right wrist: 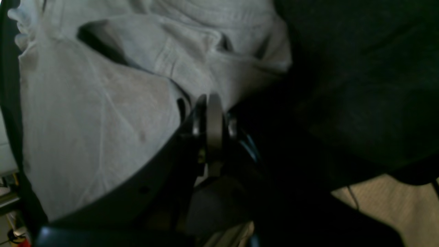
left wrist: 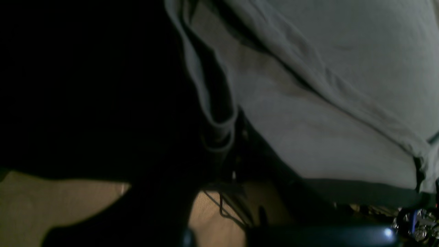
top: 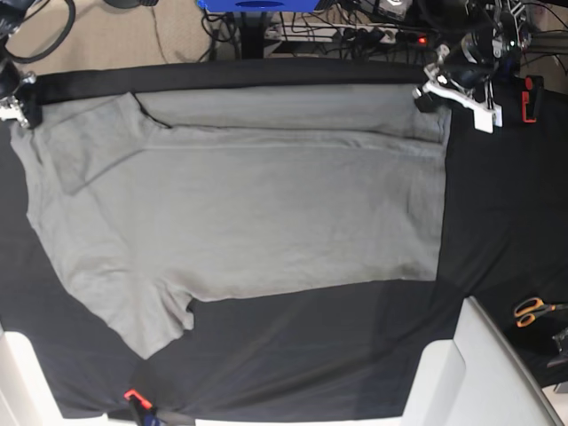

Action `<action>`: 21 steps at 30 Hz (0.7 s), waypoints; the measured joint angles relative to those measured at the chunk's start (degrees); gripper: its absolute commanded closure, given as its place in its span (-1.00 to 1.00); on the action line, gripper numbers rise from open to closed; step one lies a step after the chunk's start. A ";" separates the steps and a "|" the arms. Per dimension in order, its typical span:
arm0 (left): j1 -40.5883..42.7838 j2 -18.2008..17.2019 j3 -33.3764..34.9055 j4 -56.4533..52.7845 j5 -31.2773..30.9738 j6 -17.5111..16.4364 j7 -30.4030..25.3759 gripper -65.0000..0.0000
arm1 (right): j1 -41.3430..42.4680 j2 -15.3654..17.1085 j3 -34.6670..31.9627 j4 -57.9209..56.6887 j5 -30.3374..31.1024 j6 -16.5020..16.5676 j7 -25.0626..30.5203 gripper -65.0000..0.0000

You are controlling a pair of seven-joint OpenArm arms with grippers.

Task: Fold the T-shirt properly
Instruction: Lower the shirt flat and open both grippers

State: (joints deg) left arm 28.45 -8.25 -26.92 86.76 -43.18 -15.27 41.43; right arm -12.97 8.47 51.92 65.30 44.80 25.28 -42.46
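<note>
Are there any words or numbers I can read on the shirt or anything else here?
No text can be read anywhere.
T-shirt: plain grey, no print showing.
Black cloth: no writing.
Scissors: too small to show any mark.

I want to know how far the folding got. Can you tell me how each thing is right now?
T-shirt: spread on the black cloth, top strip folded over, one sleeve still sticking out.
Right gripper: shut on the T-shirt's edge.
Left gripper: at the T-shirt's far corner, shut.
Black cloth: lying flat under the T-shirt.
Scissors: lying closed, apart from the T-shirt.
</note>
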 measured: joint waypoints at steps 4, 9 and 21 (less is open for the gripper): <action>1.14 -0.11 0.00 0.00 0.02 0.00 -0.04 1.00 | -1.57 -0.50 0.00 1.97 0.02 0.02 -0.26 1.00; 1.25 -0.17 0.00 -0.02 0.24 0.02 -0.04 1.00 | -2.69 -1.55 1.84 2.60 0.02 0.17 -1.62 1.00; 1.27 -0.15 0.00 -0.37 0.26 0.04 -0.02 1.00 | -2.91 -1.53 2.73 2.56 0.00 0.02 -2.62 0.97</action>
State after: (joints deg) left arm 29.71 -8.40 -26.92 86.39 -42.92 -15.22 41.41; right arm -15.88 6.94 54.65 67.85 44.80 25.30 -45.08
